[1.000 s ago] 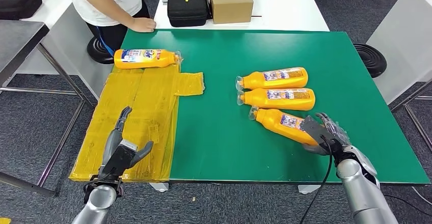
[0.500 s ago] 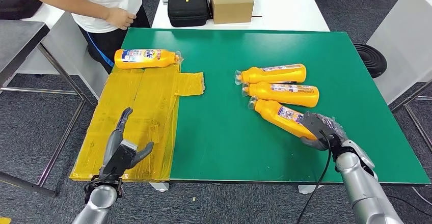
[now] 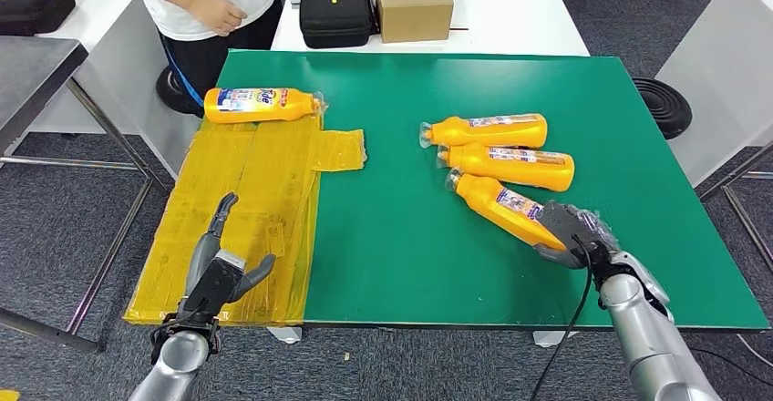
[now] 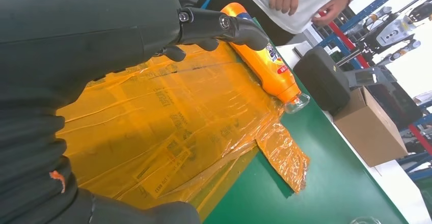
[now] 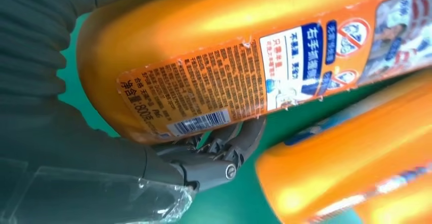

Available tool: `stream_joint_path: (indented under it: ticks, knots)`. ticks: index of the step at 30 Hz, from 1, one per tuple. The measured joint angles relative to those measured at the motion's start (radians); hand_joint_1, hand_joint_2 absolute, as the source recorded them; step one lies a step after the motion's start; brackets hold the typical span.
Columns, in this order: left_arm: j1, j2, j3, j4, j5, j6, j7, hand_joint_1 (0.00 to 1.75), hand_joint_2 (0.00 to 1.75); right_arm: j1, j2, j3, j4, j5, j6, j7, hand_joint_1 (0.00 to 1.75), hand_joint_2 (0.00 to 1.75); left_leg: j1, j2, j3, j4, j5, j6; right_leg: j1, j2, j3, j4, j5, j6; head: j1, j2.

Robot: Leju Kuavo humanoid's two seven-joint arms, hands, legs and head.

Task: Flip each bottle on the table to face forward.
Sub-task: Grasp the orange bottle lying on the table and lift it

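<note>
Right robot hand (image 3: 572, 233) grips the base of the nearest orange bottle (image 3: 507, 208), lower right of the frame, back label up. Rolling it risks knocking the middle bottle (image 3: 512, 167) alongside. Left robot hand (image 3: 219, 269) hovers with fingers spread, holding nothing.

right hand (image 3: 574, 232) hiding nearest bottle's (image 3: 504, 207) base, person (image 3: 214, 0) cropped

Three bottles (image 3: 497, 157) lie side by side right of the lone bottle (image 3: 260, 105).
</note>
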State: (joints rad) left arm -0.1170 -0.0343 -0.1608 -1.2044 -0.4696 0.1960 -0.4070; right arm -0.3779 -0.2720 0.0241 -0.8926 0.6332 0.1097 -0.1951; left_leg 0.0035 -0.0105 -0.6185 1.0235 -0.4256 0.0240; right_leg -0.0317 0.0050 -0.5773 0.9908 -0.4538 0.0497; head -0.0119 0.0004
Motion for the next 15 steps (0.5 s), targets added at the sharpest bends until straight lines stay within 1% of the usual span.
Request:
stream_joint_path:
  ticks: [5,8,12,15]
  knots:
    - [0.004,0.000,0.004,-0.001,0.003,0.004,-0.002,0.00,1.75,0.047,0.041,0.010,-0.089,-0.059,-0.057,-0.141,1.75,1.75,0.000,0.000,-0.001,0.000,0.000,0.000,0.000,0.000,-0.001,0.000,0.000,0.000,0.000,0.000]
    - [0.005,0.000,0.005,-0.001,0.008,0.005,-0.006,0.00,1.75,0.073,0.081,0.017,-0.162,-0.076,-0.096,-0.195,1.75,1.75,0.001,0.000,-0.001,0.000,0.000,0.000,0.001,0.000,-0.001,0.000,0.000,0.000,0.000,0.000]
    - [0.005,0.000,0.006,-0.001,0.009,0.005,-0.008,0.00,1.75,0.098,0.128,0.034,-0.236,-0.079,-0.118,-0.220,1.75,1.75,0.001,0.000,-0.001,0.000,0.000,0.000,0.001,-0.001,-0.002,0.000,0.000,0.000,0.000,0.000]
    - [0.006,0.000,0.006,-0.002,0.010,0.005,-0.008,0.00,1.75,0.108,0.145,0.037,-0.265,-0.079,-0.119,-0.221,1.75,1.75,0.001,-0.001,-0.002,0.000,0.000,0.000,0.000,-0.001,-0.001,0.000,0.000,0.000,0.000,0.000]
